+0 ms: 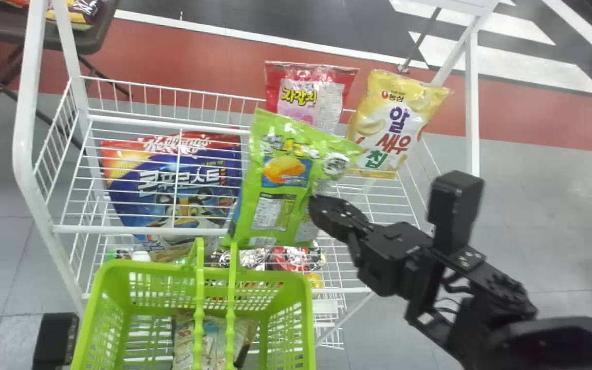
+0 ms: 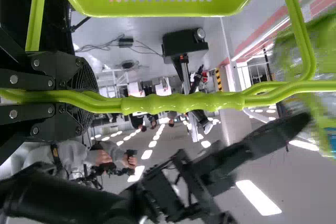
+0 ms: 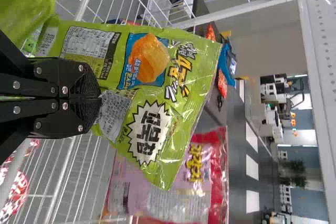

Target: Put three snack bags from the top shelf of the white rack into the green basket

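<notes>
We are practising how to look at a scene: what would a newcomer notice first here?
The bright green snack bag, pinched at its edge by the right claw in front of the white rack. Next, the lime green basket below it, with a bag already inside.

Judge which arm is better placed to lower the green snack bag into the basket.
Right, I'd say: its end effector grips the green snack bag, which hangs near the green basket. The left end effector holds the basket's handle, probably best left supporting it.
</notes>
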